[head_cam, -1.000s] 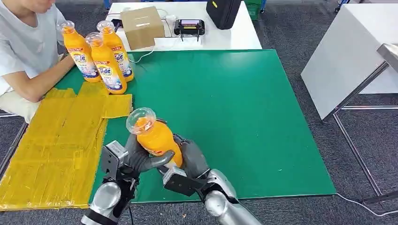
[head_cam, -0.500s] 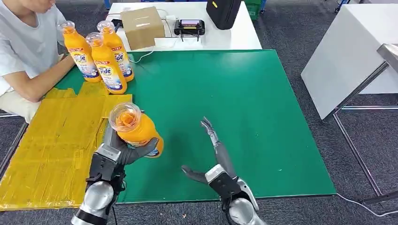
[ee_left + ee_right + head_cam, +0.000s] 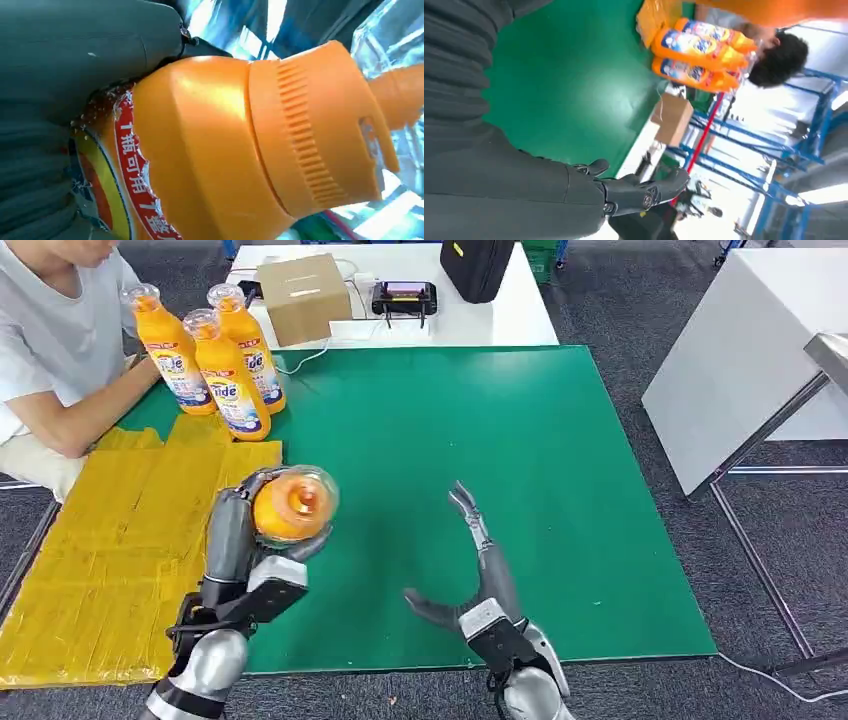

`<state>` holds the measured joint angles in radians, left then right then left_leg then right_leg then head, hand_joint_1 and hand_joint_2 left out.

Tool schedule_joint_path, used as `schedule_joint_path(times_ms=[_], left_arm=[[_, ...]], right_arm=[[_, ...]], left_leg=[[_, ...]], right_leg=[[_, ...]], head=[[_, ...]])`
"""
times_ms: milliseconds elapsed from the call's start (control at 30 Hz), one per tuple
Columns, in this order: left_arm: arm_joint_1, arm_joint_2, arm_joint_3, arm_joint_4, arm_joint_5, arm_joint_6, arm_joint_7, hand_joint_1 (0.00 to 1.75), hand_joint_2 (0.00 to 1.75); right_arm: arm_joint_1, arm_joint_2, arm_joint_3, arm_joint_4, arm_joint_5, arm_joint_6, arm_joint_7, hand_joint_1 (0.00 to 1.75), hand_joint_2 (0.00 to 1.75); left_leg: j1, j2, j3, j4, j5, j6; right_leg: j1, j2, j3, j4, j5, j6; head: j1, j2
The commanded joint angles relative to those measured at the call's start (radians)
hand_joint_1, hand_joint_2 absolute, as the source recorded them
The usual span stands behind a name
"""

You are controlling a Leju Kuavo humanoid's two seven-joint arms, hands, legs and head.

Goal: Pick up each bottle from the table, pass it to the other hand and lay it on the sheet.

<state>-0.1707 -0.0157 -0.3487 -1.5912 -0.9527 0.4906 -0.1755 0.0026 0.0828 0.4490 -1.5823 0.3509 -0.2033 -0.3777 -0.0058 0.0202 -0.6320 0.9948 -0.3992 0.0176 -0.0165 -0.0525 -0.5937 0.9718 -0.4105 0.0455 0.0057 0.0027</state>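
Note:
My left hand [image 3: 243, 550] holds an orange detergent bottle [image 3: 291, 506] above the seam between the yellow sheet [image 3: 110, 540] and the green mat [image 3: 480, 440], its clear cap tipped toward the camera. Up close in the left wrist view, the bottle [image 3: 240, 150] shows its orange ribbed collar and red label, with my left hand [image 3: 75, 75] wrapped around the body. My right hand [image 3: 478, 575] hovers open over the mat's near part, fingers spread, nothing in it; its dark fingers [image 3: 634, 192] are also spread in the right wrist view. Three more bottles [image 3: 215, 355] stand upright at the mat's far left corner.
A person in a white shirt [image 3: 45, 350] sits at the far left with an arm resting by the standing bottles. A cardboard box [image 3: 300, 295], a controller [image 3: 403, 295] and a black case [image 3: 475, 265] sit on the white table [image 3: 520, 320] behind. A white panel [image 3: 740, 360] stands at the right.
My right hand let go of the bottle and drew away to the right, fingers spreading. My left hand carried the bottle left toward the yellow sheet and tipped its cap toward the camera.

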Motion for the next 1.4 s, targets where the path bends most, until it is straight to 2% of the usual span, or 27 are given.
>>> schedule_joint_path(times_ms=[33, 67, 100, 133, 167, 233, 367, 400, 533, 567, 733, 833, 867, 900, 933, 967, 1067, 1133, 1300, 1333, 1400], left_arm=[[-0.251, 0.124, -0.09, 0.405, -0.618, -0.121, 0.29, 1.75, 1.75], [-0.302, 0.161, -0.174, 0.482, -0.618, -0.142, 0.357, 1.75, 1.75], [-0.349, 0.17, -0.227, 0.581, -0.618, -0.275, 0.398, 1.75, 1.75], [-0.407, 0.174, -0.281, 0.726, -0.618, -0.197, 0.444, 1.75, 1.75], [-0.428, 0.157, -0.273, 0.81, -0.618, -0.159, 0.445, 1.75, 1.75], [-0.454, 0.152, -0.283, 0.888, -0.618, -0.145, 0.442, 1.75, 1.75], [-0.49, 0.136, -0.276, 1.018, -0.618, -0.174, 0.439, 1.75, 1.75], [-0.496, 0.134, -0.272, 1.035, -0.618, -0.177, 0.43, 1.75, 1.75], [-0.53, 0.122, -0.269, 1.133, -0.618, -0.171, 0.424, 1.75, 1.75], [-0.543, 0.13, -0.34, 1.16, -0.618, -0.148, 0.482, 1.75, 1.75], [-0.534, 0.128, -0.259, 1.207, -0.614, -0.087, 0.496, 1.75, 1.75], [-0.515, 0.136, -0.257, 1.201, -0.618, -0.017, 0.514, 1.75, 1.75], [-0.508, 0.135, -0.235, 1.198, -0.614, 0.009, 0.506, 1.59, 1.75], [-0.503, 0.136, -0.224, 1.193, -0.613, 0.029, 0.496, 0.19, 1.75], [-0.491, 0.134, -0.195, 1.183, -0.612, 0.073, 0.48, 0.0, 1.75], [-0.484, 0.13, -0.172, 1.178, -0.618, 0.097, 0.471, 0.0, 1.75], [-0.486, 0.149, -0.273, 1.167, -0.618, 0.127, 0.541, 0.0, 1.75], [-0.48, 0.138, -0.233, 1.171, -0.609, 0.127, 0.525, 0.0, 1.75], [-0.481, 0.14, -0.228, 1.171, -0.618, 0.132, 0.53, 0.0, 1.75], [-0.485, 0.152, -0.278, 1.171, -0.618, 0.147, 0.564, 0.0, 1.75], [-0.475, 0.15, -0.252, 1.164, -0.618, 0.182, 0.561, 0.0, 1.75]], right_arm=[[-0.042, -0.012, -0.061, -0.084, 0.008, 0.004, 0.022, 0.0, 1.75], [-0.051, -0.009, -0.053, -0.091, 0.007, 0.006, 0.024, 0.0, 1.75], [-0.072, -0.015, -0.037, -0.088, 0.05, 0.0, 0.061, 0.0, 1.75], [-0.088, -0.018, -0.03, -0.087, 0.068, -0.013, 0.081, 0.0, 1.75], [-0.094, -0.021, -0.03, -0.086, 0.071, -0.019, 0.086, 0.0, 1.75], [-0.096, -0.024, -0.041, -0.088, 0.056, -0.025, 0.09, 0.0, 1.75], [-0.089, -0.027, -0.053, -0.095, -0.044, 0.018, 0.073, 0.0, 1.75], [-0.087, -0.029, -0.051, -0.096, -0.047, 0.02, 0.068, 0.0, 1.75], [-0.071, -0.039, -0.032, -0.108, -0.034, 0.004, 0.048, 0.0, 1.75], [-0.072, -0.044, -0.024, -0.113, -0.027, -0.006, 0.04, 0.0, 1.75], [-0.091, -0.051, 0.03, -0.081, -0.001, 0.0, 0.041, 0.0, 1.75], [-0.082, -0.056, 0.041, -0.075, 0.001, -0.006, 0.041, 0.0, 1.75], [-0.08, -0.058, 0.042, -0.074, 0.002, -0.01, 0.041, 0.0, 1.75], [-0.08, -0.06, 0.042, -0.073, 0.003, -0.013, 0.04, 0.0, 1.75], [-0.079, -0.065, 0.041, -0.072, 0.003, -0.016, 0.04, 0.0, 1.75], [-0.077, -0.067, 0.039, -0.072, 0.003, -0.02, 0.04, 0.0, 1.75], [-0.079, -0.071, 0.039, -0.064, -0.005, -0.016, 0.045, 0.0, 1.75], [-0.084, -0.071, 0.038, -0.056, -0.01, -0.012, 0.045, 0.0, 1.75], [-0.087, -0.071, 0.04, -0.053, -0.014, -0.006, 0.046, 0.0, 1.75], [-0.089, -0.072, 0.039, -0.05, -0.016, -0.007, 0.047, 0.0, 1.75], [-0.088, -0.074, 0.038, -0.048, -0.017, -0.007, 0.047, 0.0, 1.75]], left_leg=[[0.002, -0.005, 0.006, 0.0, -0.001, -0.002], [0.001, -0.004, 0.004, -0.001, 0.001, -0.002], [0.0, -0.003, 0.003, -0.001, 0.001, -0.001], [0.001, -0.004, 0.005, 0.0, 0.0, -0.002], [0.001, -0.005, 0.003, -0.001, 0.002, -0.003], [0.001, -0.005, 0.006, -0.002, 0.003, -0.003], [0.001, -0.001, 0.003, -0.001, 0.003, -0.002], [0.002, -0.001, 0.006, -0.001, 0.001, -0.002], [0.001, -0.001, 0.003, 0.0, 0.002, -0.002], [0.002, -0.002, 0.005, 0.001, 0.001, -0.002], [0.001, 0.002, 0.003, 0.0, 0.002, -0.002], [0.002, 0.001, 0.006, 0.0, 0.001, -0.003], [0.002, 0.002, 0.006, 0.0, 0.0, -0.003], [0.002, 0.001, 0.006, -0.001, 0.001, -0.003], [0.001, 0.001, 0.004, -0.001, 0.002, -0.002], [0.001, 0.001, 0.004, -0.001, 0.002, -0.002], [0.001, 0.001, 0.005, -0.001, 0.001, -0.002], [0.002, 0.0, 0.005, 0.0, 0.001, -0.002], [0.001, 0.0, 0.005, 0.0, 0.001, -0.002], [0.002, 0.001, 0.004, 0.0, 0.001, -0.002], [0.002, 0.001, 0.006, 0.0, 0.001, -0.003]], right_leg=[[0.001, 0.001, 0.008, 0.0, -0.002, -0.003], [0.0, 0.001, 0.005, 0.0, -0.001, -0.002], [0.0, 0.001, 0.003, 0.0, 0.0, -0.002], [0.0, 0.002, 0.005, 0.0, -0.001, -0.003], [0.001, -0.001, 0.004, 0.0, 0.0, -0.002], [0.0, -0.001, 0.007, -0.001, 0.0, -0.002], [0.0, 0.002, 0.004, 0.0, 0.0, -0.001], [0.001, 0.004, 0.007, 0.0, -0.001, -0.002], [0.0, 0.002, 0.003, 0.0, 0.0, -0.001], [0.001, 0.003, 0.006, 0.0, -0.001, -0.002], [0.001, 0.005, 0.003, 0.0, 0.001, -0.002], [0.001, 0.007, 0.006, 0.0, 0.0, -0.002], [0.002, 0.007, 0.007, 0.0, 0.0, -0.003], [0.001, 0.006, 0.006, 0.0, 0.0, -0.002], [0.001, 0.004, 0.004, 0.0, 0.001, -0.001], [0.001, 0.004, 0.005, 0.0, 0.0, -0.001], [0.001, 0.005, 0.005, 0.0, 0.0, -0.001], [0.001, 0.004, 0.006, 0.0, 0.0, -0.001], [0.001, 0.004, 0.006, 0.0, 0.0, -0.002], [0.001, 0.004, 0.005, 0.0, 0.0, -0.002], [0.001, 0.006, 0.007, 0.0, 0.0, -0.002]], head=[[0.0, 0.0], [0.0, 0.0], [0.0, 0.0], [0.0, 0.0], [0.0, 0.0], [0.0, 0.0], [0.0, 0.0], [0.0, 0.0], [0.0, 0.0], [0.0, 0.0], [0.0, 0.0], [0.0, 0.0], [0.0, 0.0], [0.0, 0.0], [0.0, 0.0], [0.0, 0.0], [0.0, 0.0], [0.0, 0.0], [0.0, 0.0], [0.0, 0.0], [0.0, 0.0]])
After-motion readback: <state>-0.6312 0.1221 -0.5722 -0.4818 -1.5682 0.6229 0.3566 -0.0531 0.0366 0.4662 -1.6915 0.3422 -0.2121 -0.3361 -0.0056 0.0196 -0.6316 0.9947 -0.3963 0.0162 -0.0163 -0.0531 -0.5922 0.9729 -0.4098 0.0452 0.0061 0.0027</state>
